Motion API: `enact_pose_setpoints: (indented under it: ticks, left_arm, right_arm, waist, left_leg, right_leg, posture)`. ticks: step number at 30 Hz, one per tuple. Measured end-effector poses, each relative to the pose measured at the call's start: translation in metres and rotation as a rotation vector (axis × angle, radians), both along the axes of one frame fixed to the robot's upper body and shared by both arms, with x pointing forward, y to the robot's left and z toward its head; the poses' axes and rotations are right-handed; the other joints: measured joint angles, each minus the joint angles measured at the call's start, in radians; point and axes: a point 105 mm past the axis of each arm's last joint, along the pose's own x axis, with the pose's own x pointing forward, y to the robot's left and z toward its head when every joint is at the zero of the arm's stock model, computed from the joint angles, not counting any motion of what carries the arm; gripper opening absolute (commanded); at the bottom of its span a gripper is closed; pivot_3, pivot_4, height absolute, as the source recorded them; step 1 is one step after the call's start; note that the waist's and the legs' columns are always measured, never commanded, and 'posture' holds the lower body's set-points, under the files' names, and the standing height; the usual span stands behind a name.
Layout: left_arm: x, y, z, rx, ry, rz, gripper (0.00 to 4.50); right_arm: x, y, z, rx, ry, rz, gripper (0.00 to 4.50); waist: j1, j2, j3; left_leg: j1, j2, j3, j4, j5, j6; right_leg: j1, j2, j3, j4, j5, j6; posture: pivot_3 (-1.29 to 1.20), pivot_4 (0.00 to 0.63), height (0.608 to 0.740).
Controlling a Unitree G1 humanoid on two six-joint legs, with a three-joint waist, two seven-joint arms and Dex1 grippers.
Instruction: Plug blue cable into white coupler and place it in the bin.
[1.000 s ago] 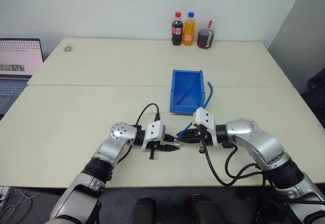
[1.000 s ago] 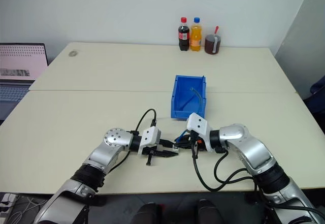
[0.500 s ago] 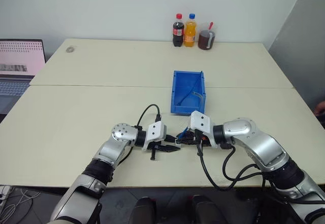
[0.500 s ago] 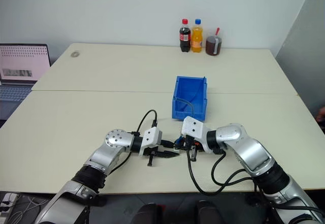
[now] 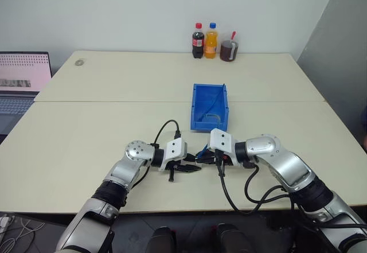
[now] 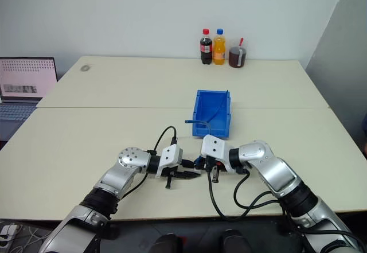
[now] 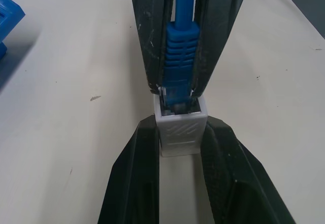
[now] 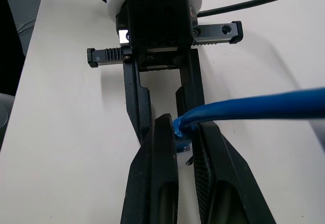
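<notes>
Lower centre of the head view: left gripper [image 7: 179, 148] pinching the white coupler [image 7: 181, 127], right gripper [image 8: 184, 137] clamped on the blue cable [image 7: 179, 61], whose plug looks seated; the bin [image 5: 198, 122] drop remains.

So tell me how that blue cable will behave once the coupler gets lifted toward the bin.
Probably fairly stiff: the blue cable arcs up from the plug on its own. It likely weighs little, being thin. Its tail may drag or snag on the bin wall, since it sticks up in the air.
</notes>
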Motion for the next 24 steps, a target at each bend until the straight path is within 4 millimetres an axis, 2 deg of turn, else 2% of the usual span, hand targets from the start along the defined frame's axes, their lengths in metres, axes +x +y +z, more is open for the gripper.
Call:
enact_pose_setpoints:
  ticks: [1,4,8,11,13,16,18,20,24]
  left_arm:
    - [-0.001,-0.002,-0.001,-0.002,0.004,-0.002,1.75]
    - [-0.006,-0.003,-0.002,-0.014,0.032,0.008,2.47]
    - [-0.006,0.006,0.007,-0.065,0.01,0.106,3.32]
    - [-0.004,0.011,0.028,-0.142,-0.028,0.216,3.94]
    - [-0.004,0.015,0.047,-0.201,-0.062,0.3,4.4]
    - [-0.009,0.016,0.069,-0.263,-0.109,0.392,4.47]
    - [-0.015,0.01,0.079,-0.323,-0.113,0.453,4.47]
    - [-0.017,0.01,0.084,-0.364,-0.116,0.532,4.47]
    - [-0.013,0.016,0.083,-0.405,-0.106,0.694,4.47]
  right_arm:
    - [0.001,0.001,0.0,0.002,0.0,0.0,0.14]
    - [0.001,0.0,0.004,0.02,0.01,-0.014,0.14]
    - [0.001,-0.01,0.012,0.079,0.112,-0.117,0.14]
    - [0.006,-0.02,0.022,0.123,0.224,-0.228,0.14]
    - [0.019,-0.027,0.042,0.176,0.267,-0.313,0.14]
    - [0.043,-0.032,0.085,0.279,0.262,-0.387,0.14]
    - [0.067,-0.04,0.104,0.331,0.261,-0.47,0.14]
    - [0.088,-0.046,0.111,0.345,0.262,-0.542,0.14]
    - [0.119,-0.056,0.107,0.331,0.252,-0.636,0.14]
  waist:
    - [0.0,0.0,0.0]
    - [-0.002,0.0,0.0]
    - [0.0,0.0,0.002]
    - [0.001,0.001,0.012]
    - [0.0,0.002,0.022]
    - [-0.006,0.001,0.027]
    - [-0.01,0.0,0.028]
    - [-0.01,-0.001,0.029]
    - [-0.008,-0.001,0.03]
  left_leg:
    - [0.0,0.0,0.0,0.0,0.0,0.0]
    - [-0.001,0.0,0.0,-0.002,0.0,0.0]
    - [-0.01,0.0,-0.001,-0.004,0.0,0.0]
    - [-0.012,0.001,-0.003,-0.004,0.0,0.0]
    - [-0.012,0.003,-0.002,-0.005,0.0,0.0]
    - [-0.011,0.0,-0.002,-0.008,0.0,0.0]
    - [-0.012,-0.001,-0.001,-0.009,0.0,0.0]
    - [-0.012,-0.001,0.0,-0.01,0.0,0.0]
    - [-0.014,-0.002,0.0,-0.011,0.0,0.0]
  right_leg:
    - [0.0,0.0,0.0,0.0,0.0,0.0]
    - [0.002,0.0,0.002,0.0,0.0,0.0]
    - [-0.005,0.0,0.0,0.0,0.003,0.005]
    - [-0.006,-0.001,0.0,0.0,0.002,0.006]
    - [-0.007,-0.001,0.0,0.0,0.002,0.007]
    - [-0.007,-0.001,0.001,-0.002,0.002,0.007]
    - [-0.008,-0.001,0.001,-0.002,0.002,0.007]
    - [-0.008,-0.001,0.0,-0.003,0.001,0.006]
    - [-0.008,-0.001,0.0,-0.004,0.0,0.006]
  posture:
    - [0.0,0.15,0.74]
    - [0.0,0.15,0.74]
    - [0.0,0.15,0.74]
    - [0.0,0.15,0.74]
    - [0.0,0.15,0.74]
    - [0.0,0.15,0.74]
    - [0.0,0.15,0.74]
    - [0.0,0.15,0.74]
    - [0.0,0.15,0.74]
